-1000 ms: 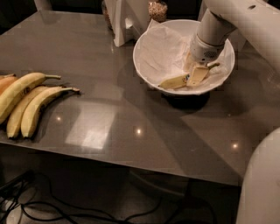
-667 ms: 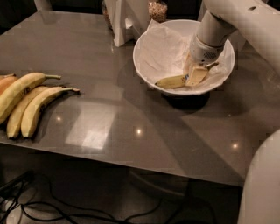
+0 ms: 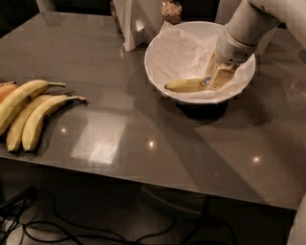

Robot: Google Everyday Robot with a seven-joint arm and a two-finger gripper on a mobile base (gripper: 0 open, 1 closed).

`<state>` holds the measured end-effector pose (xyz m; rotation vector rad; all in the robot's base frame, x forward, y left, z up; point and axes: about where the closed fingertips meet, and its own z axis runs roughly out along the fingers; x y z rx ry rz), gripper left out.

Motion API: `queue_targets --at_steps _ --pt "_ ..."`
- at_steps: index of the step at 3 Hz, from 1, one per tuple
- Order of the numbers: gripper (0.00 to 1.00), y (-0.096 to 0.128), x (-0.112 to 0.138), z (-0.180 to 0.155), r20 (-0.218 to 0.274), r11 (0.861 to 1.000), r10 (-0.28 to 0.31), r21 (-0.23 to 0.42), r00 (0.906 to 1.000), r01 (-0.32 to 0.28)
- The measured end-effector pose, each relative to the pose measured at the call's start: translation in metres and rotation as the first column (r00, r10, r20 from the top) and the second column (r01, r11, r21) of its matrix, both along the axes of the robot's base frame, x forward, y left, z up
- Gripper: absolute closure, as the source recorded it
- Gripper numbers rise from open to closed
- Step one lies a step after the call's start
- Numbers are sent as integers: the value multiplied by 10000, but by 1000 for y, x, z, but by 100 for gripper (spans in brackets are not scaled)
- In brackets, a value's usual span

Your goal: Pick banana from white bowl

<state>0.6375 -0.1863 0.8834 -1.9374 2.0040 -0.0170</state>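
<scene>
The slim yellow banana point(image 3: 185, 85) lies in the white bowl point(image 3: 162, 72) on its crumpled white paper, at the upper right of the table. Its blue sticker shows right at my gripper, and its right half is hidden behind the fingers. My gripper point(image 3: 217, 80) reaches down into the bowl from the upper right and is shut on the banana at about mid-length. The banana's left end points left, just above the paper.
A bunch of larger bananas point(image 3: 28, 112) lies at the table's left edge. A white object point(image 3: 136, 24) and a jar point(image 3: 171, 9) stand behind the bowl. The bowl sits on a dark base point(image 3: 201, 109). Cables lie on the floor below the front edge.
The banana has shifted slightly left and up in the bowl, so more of it shows. My gripper has moved a little up and to the right.
</scene>
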Motion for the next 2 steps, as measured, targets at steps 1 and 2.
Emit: queue_targets --at_steps 1,2 --pt "100 -3 -25 30 561 9931 -226 1160 9982 160" --pt "100 2 -64 65 927 9656 115 2578 9956 -351"
